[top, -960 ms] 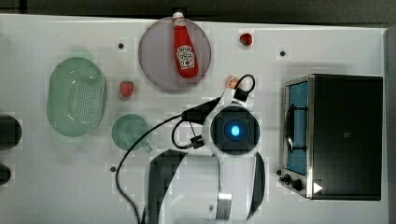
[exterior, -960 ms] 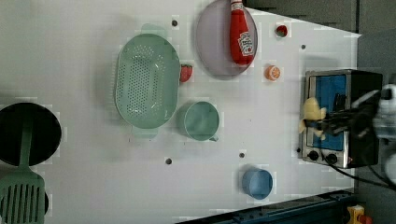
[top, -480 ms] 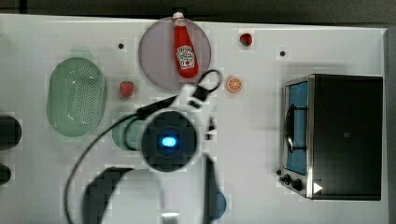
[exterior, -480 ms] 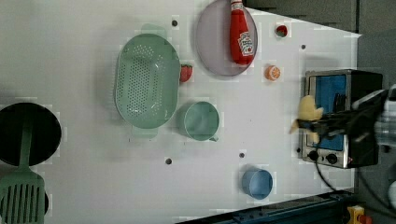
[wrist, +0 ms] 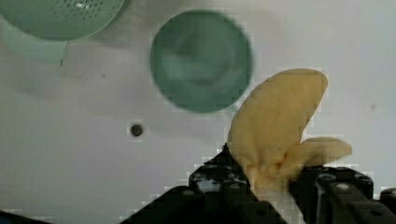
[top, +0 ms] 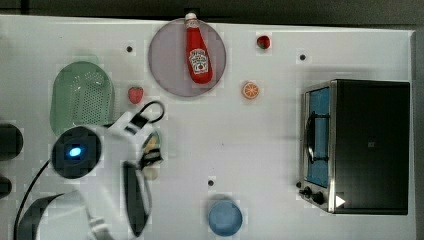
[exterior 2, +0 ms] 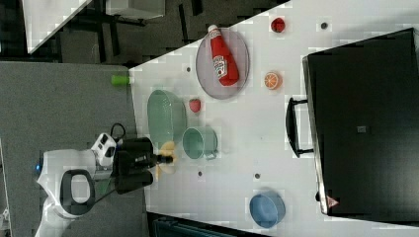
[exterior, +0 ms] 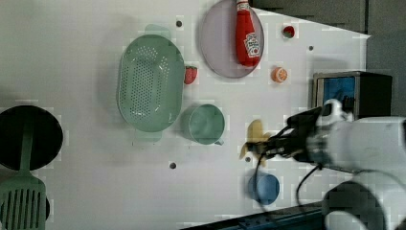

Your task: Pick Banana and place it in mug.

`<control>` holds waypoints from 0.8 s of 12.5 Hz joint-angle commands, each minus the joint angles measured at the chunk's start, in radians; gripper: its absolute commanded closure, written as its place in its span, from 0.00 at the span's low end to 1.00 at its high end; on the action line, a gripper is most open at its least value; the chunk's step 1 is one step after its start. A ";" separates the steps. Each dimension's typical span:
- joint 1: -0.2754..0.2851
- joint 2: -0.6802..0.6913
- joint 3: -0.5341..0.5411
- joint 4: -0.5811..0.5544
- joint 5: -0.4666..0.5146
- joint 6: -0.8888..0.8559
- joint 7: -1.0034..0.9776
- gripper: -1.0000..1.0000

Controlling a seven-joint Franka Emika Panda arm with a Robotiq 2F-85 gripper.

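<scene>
While the load is hanging clear of the bench, the entry is reading as follows.

Gripper: clamping the banana around its middle between its jaws; the fruit is sticking out on both sides of the fingers.

Banana, place: riding in the air in the gripper's hold, not lying on the bench. In the left view the banana is showing just beside the mug, on the left view's right of it, with a strip of bare bench between them.

Mug, place: standing upright, mouth open, in the bench's middle band, touching or nearly touching the colander on the side nearer one short edge. Nothing is showing inside the mug.

Key relation: in the wrist view the mug's mouth is sitting ahead of the banana's tip and off to one side, so the fruit is not yet lying over the opening.

Long axis: running through the jaws, slanting toward the mug's rim rather than pointing down into it.

Judgement: the coming move is likely needing a short sideways carry toward the colander side until the tip is hanging over the mouth.

Risk: the banana looks about as long as the mug is wide, so it may be bridging the rim.
</scene>
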 commanded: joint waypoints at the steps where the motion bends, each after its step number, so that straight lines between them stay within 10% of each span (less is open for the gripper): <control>1: -0.007 0.043 0.023 0.007 0.015 0.112 0.196 0.68; 7: -0.007 0.216 0.049 0.004 -0.012 0.283 0.249 0.68; 10: -0.007 0.253 0.041 -0.002 -0.076 0.366 0.249 0.44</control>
